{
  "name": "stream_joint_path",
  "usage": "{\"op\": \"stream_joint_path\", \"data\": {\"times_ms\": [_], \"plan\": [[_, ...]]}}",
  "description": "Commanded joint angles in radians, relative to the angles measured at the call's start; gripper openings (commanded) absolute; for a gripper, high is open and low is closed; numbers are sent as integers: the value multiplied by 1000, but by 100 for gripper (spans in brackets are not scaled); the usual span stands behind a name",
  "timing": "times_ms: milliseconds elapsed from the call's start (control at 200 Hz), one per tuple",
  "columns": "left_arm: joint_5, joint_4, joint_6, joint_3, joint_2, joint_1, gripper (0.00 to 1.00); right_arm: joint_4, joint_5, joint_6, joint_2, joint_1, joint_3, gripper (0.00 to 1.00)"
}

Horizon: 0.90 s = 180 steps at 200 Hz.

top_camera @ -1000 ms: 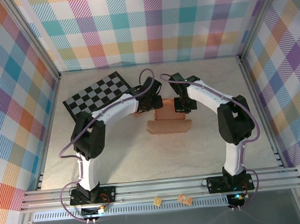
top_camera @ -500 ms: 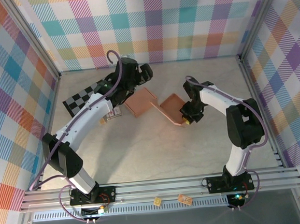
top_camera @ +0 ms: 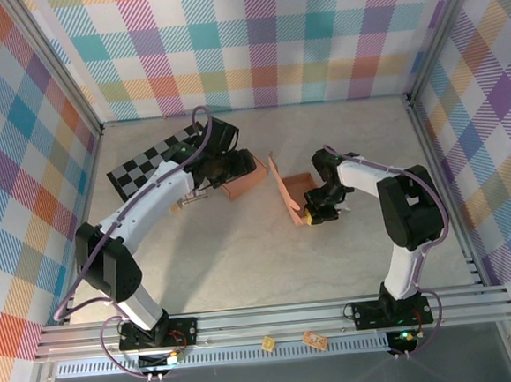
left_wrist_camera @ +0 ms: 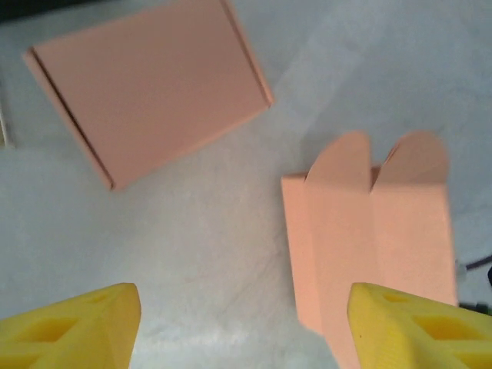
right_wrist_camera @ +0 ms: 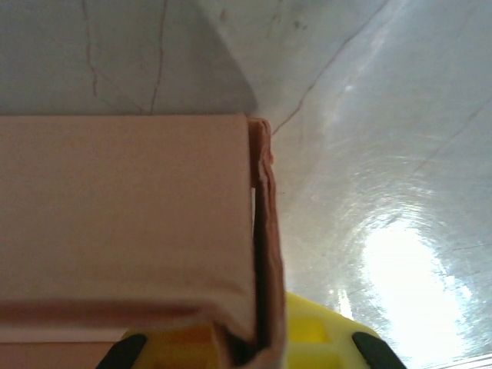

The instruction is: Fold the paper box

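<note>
the right gripper (top_camera: 314,210) is clamped on one wall of the paper box (top_camera: 287,191), which stands half open on the table (top_camera: 244,271), a little right of the middle. the left gripper (left_wrist_camera: 246,327) hangs over the table with its fingers wide apart and nothing between them, near a second box (left_wrist_camera: 150,84) that lies flat.

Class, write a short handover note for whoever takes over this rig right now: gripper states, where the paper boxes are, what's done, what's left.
Left gripper: open, holding nothing, hovering near the closed box.
Right gripper: shut on a wall of the part-folded box, mid-table.
The closed box lies flat beside the checkerboard.
Done: one box looks closed.
Left: tuck in the held box's rounded flaps and close it.
</note>
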Motion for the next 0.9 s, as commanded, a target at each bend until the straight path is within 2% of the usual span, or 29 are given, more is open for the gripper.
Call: {"op": "stream_joint_path", "data": {"times_ms": [0, 110, 380, 735, 895], "plan": [[103, -17, 35, -36, -59, -15, 68, -7, -39, 62, 22, 3, 1, 4], [148, -34, 63, -26, -40, -29, 67, -3, -34, 60, 26, 3, -1, 19], [193, -46, 33, 5, 13, -41, 69, -9, -17, 56, -11, 3, 6, 38], [174, -107, 23, 65, 58, -63, 68, -31, 7, 20, -55, -9, 13, 42], [139, -170, -14, 123, 104, -87, 68, -120, 102, -67, -110, -19, 89, 48]]}}
